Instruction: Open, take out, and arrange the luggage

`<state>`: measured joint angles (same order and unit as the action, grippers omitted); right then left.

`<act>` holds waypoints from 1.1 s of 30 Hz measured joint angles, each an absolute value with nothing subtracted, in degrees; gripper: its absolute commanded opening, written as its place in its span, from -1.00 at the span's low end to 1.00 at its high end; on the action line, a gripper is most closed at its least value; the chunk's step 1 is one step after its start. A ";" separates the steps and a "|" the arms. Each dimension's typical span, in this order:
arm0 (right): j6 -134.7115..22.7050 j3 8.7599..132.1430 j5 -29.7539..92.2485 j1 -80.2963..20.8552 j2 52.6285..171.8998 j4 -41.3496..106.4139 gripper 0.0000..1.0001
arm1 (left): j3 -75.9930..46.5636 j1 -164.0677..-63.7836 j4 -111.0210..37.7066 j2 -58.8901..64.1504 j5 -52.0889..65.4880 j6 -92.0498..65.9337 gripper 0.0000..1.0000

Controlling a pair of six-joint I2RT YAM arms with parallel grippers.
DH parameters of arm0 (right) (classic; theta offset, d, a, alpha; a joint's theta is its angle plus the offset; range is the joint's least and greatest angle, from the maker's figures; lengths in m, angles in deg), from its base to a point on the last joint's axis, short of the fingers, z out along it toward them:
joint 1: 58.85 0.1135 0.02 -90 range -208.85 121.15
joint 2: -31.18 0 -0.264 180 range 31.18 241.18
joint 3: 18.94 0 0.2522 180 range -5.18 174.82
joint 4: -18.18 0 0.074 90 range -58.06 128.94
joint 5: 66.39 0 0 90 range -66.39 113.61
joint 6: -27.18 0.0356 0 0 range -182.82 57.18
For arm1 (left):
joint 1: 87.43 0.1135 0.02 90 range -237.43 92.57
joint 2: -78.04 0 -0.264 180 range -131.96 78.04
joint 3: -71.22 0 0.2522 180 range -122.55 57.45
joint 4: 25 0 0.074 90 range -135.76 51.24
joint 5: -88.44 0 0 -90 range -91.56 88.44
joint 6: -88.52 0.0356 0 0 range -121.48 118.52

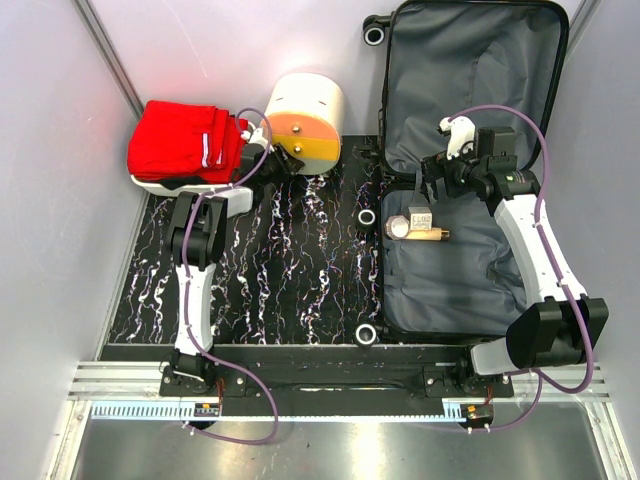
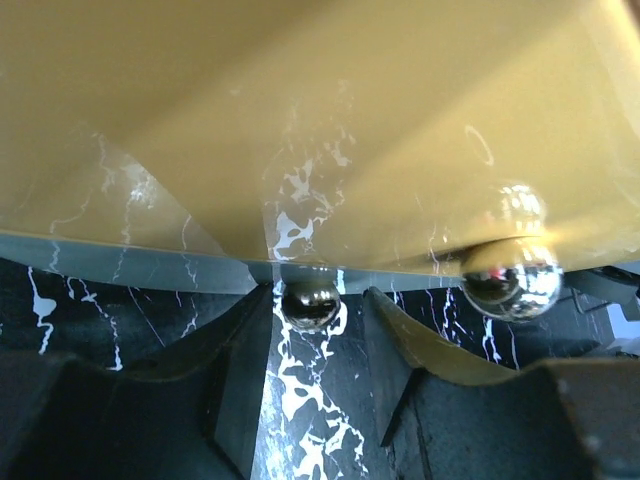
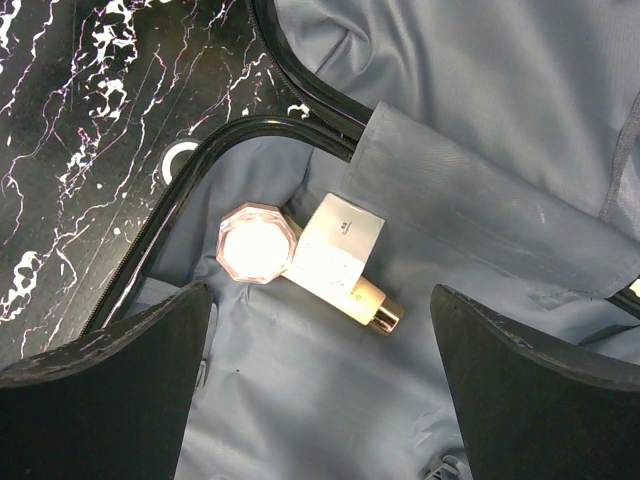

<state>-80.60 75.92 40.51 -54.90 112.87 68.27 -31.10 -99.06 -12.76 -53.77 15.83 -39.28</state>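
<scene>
The luggage [image 1: 455, 60] lies flat and wide open on the right of the marbled table [image 1: 290, 280], both halves showing grey lining, the far half reaching the back wall. Its wheels [image 1: 367, 335] point left towards the middle of the table.

Right gripper [image 1: 432, 180] hovers over the hinge line, jaws spread wide and holding nothing. The wrist view looks straight down between the two dark fingers [image 3: 110, 390] at three small things on the lining of the near half. A faceted pink jar [image 3: 258, 242] touches a white carton [image 3: 340, 245], and a cream bottle [image 3: 370, 303] with a gold cap pokes out from under the carton. All three sit close to the luggage's left rim.

Over on the left, the left gripper [image 1: 272, 162] is right up against the orange end of the round box [image 1: 305, 120], which lies on its side at the back of the table. Its wrist view is filled with the box's yellow surface. The jaws stand partly apart, a narrow gap, with a small chrome stud [image 2: 310, 305] just beyond the tips between them. I can't tell whether they touch it. A second stud [image 2: 510, 278] sits off to the right.

Red clothes [image 1: 180, 140] are piled on a white tray [image 1: 160, 185] at far left.
</scene>
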 measured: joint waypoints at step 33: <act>-81.28 75.74 39.53 -54.95 111.98 69.50 0.99 | -12.96 -100.64 -3.39 -44.99 13.31 -40.81 -1.00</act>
